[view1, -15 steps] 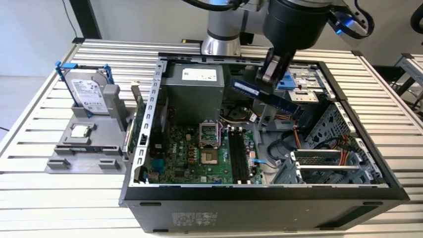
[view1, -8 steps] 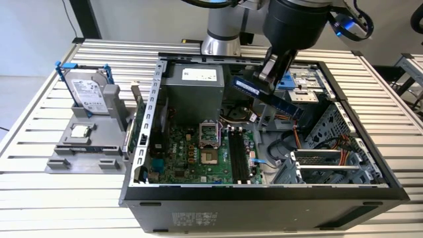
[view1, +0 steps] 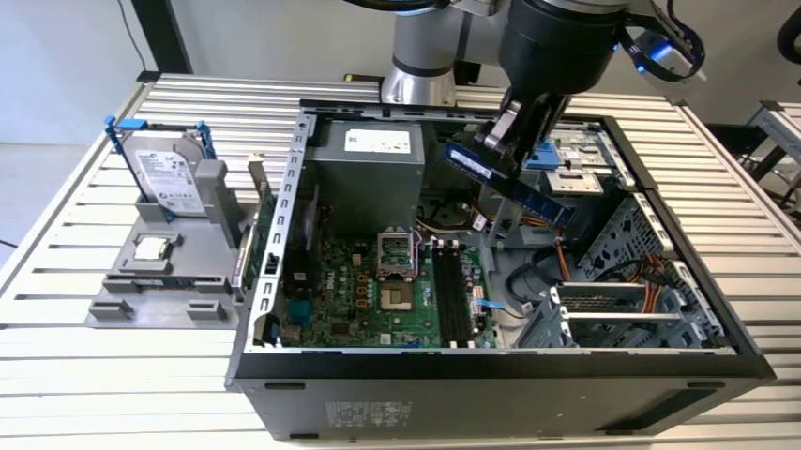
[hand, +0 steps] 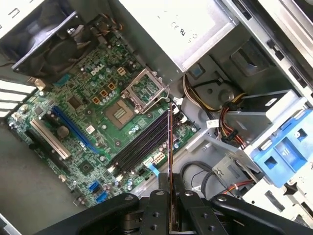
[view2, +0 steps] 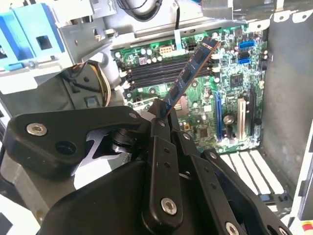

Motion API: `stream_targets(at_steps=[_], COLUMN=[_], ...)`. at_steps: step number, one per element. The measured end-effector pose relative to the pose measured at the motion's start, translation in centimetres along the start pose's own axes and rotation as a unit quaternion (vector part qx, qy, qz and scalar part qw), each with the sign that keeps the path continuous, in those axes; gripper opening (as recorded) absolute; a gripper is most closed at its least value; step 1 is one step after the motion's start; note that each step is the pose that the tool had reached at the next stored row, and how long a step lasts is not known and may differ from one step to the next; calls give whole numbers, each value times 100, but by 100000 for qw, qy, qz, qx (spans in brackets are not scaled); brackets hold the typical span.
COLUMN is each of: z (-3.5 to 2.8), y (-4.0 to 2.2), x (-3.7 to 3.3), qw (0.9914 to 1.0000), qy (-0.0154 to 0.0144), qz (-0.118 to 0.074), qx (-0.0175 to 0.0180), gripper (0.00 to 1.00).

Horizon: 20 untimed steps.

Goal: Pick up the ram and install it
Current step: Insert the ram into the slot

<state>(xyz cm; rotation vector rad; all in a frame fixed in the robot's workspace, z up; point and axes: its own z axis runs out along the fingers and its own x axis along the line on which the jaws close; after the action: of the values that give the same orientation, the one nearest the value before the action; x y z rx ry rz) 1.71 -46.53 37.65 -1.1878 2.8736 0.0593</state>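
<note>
The ram (view1: 516, 187) is a long dark blue stick, held tilted in the air above the open computer case (view1: 501, 370). My gripper (view1: 498, 148) is shut on it near its middle. In both wrist views the ram (view2: 191, 71) (hand: 169, 156) sticks out from between the black fingers (view2: 161, 147), pointing down toward the motherboard (view1: 363, 305). The black memory slots (view1: 457, 295) (view2: 149, 73) (hand: 139, 147) lie below and apart from the stick. The stick's lower tip hangs over the cables beside the slots, touching nothing.
A silver hard drive with blue rails (view1: 169, 169) stands in a grey holder (view1: 163, 291) at the exterior view's left, with a small square processor chip (view1: 153, 247) on it. Inside the case are the open processor socket (view1: 394, 262), power supply (view1: 375, 155), blue drive bay (view1: 564, 159) and orange cables (view1: 613, 281).
</note>
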Motion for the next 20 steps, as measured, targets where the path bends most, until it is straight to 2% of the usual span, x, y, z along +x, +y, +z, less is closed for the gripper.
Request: stream_targets(at_steps=[5, 10, 15, 20], z=[0, 0, 0, 0], y=[0, 0, 0, 0], x=[0, 0, 0, 0], qw=[99946, 99790, 99538, 99197], qy=[-77, -151, -222, -294], qz=[3279, 6471, 9590, 12629], qx=[143, 283, 421, 554], gripper=[0, 0, 0, 0])
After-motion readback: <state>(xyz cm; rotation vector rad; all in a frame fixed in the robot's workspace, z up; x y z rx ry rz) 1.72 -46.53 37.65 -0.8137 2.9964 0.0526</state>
